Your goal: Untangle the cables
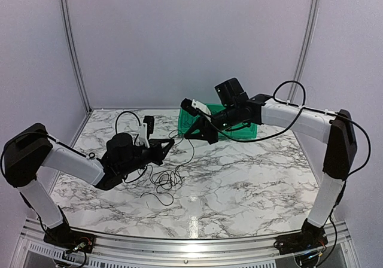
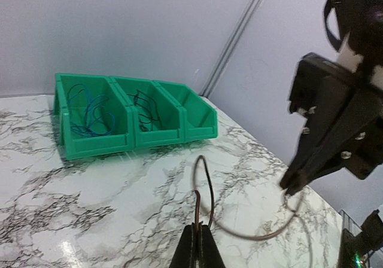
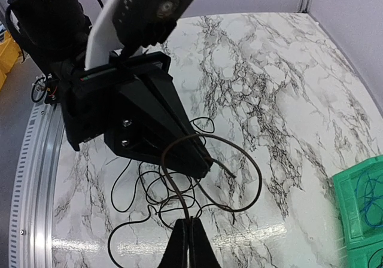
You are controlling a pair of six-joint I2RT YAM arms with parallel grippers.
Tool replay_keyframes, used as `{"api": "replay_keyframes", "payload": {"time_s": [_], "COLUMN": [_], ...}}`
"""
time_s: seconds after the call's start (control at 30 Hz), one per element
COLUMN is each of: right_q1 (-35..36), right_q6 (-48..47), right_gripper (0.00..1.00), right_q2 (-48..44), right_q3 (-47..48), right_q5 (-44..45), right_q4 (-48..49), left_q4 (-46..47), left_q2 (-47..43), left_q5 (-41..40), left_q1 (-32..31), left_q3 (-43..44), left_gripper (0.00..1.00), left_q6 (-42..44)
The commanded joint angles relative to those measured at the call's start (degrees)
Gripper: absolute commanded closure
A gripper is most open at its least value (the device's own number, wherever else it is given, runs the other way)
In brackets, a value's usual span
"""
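Brown cable (image 3: 258,178) arcs over the desk (image 3: 287,70); your left fingers (image 2: 196,244) and right fingers (image 3: 185,244) are both pinched tight on it.

Bright, even light fell from overhead. The glossy white marble-patterned worktop (image 1: 257,184) carried a hard glare patch at its near edge and only faint, soft shadows. Grey upright posts (image 1: 70,46) at its far corners bowed with lens distortion. Both wrist views looked slightly soft.

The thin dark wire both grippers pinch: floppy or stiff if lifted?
Probably springy rather than limp: the thin dark wire holds an open loop in air between the shut left gripper and right gripper. Likely very light, and apt to drag the loose tangle below.
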Motion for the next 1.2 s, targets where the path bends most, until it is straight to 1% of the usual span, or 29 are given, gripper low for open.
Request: {"api": "replay_keyframes", "payload": {"time_s": [0.0, 0.17, 0.47, 0.5, 0.53, 0.57, 0.6, 0.67, 0.73, 0.93, 1.03, 1.17], "right_q1": [-0.49, -1.38, -3.71, -3.73, -3.86, -3.99, -4.04, -4.16, -4.32, -4.37, -4.35, -4.31], "right_q6": [-0.28, -0.12, 0.21, 0.21, 0.21, 0.14, 0.13, 0.17, 0.13, 0.28, 0.55, 0.61], "right_gripper": [1.00, 1.00, 1.00, 1.00, 1.00, 1.00, 1.00, 1.00, 1.00, 1.00, 1.00, 1.00], "right_q2": [-5.71, -9.92, -11.09, -11.09, -11.16, -11.19, -11.25, -11.22, -11.26, -11.03, -10.84, -11.01], "right_q3": [0.40, 0.28, -0.22, -0.30, -0.41, -0.56, -0.80, -1.01, -1.20, -1.23, -1.15, -0.91], "right_q5": [-0.16, -0.38, -1.83, -1.82, -1.74, -1.61, -1.44, -0.96, -0.78, 0.08, 0.20, 0.76], "right_q4": [0.74, 1.15, 1.40, 1.43, 1.59, 1.76, 1.96, 2.27, 2.45, 2.87, 2.94, 3.05], "left_q4": [2.13, 2.21, 2.22, 2.18, 2.21, 2.20, 2.26, 2.31, 2.52, 2.83, 2.39, -0.95], "left_q2": [2.73, 5.40, 7.43, 7.15, 6.78, 6.29, 5.71, 4.31, 2.71, 0.38, 1.77, 5.57], "left_q5": [-7.77, -10.03, -13.15, -13.34, -13.28, -12.93, -12.34, -11.48, -11.28, -6.88, -5.68, -2.93], "left_q1": [1.51, 2.87, 3.08, 3.14, 3.15, 3.12, 3.08, 2.80, 2.16, -1.91, -3.32, -3.47], "left_q3": [-2.39, -5.98, -8.15, -8.41, -8.65, -9.02, -9.46, -10.76, -12.23, -13.20, -11.84, -7.65], "left_gripper": [1.00, 1.00, 1.00, 0.93, 0.81, 0.72, 0.66, 0.59, 0.55, 0.49, 0.47, 0.46], "left_q6": [-1.66, -3.07, -4.49, -4.58, -4.60, -4.67, -4.69, -4.50, -3.52, 6.27, 9.52, 10.69]}}
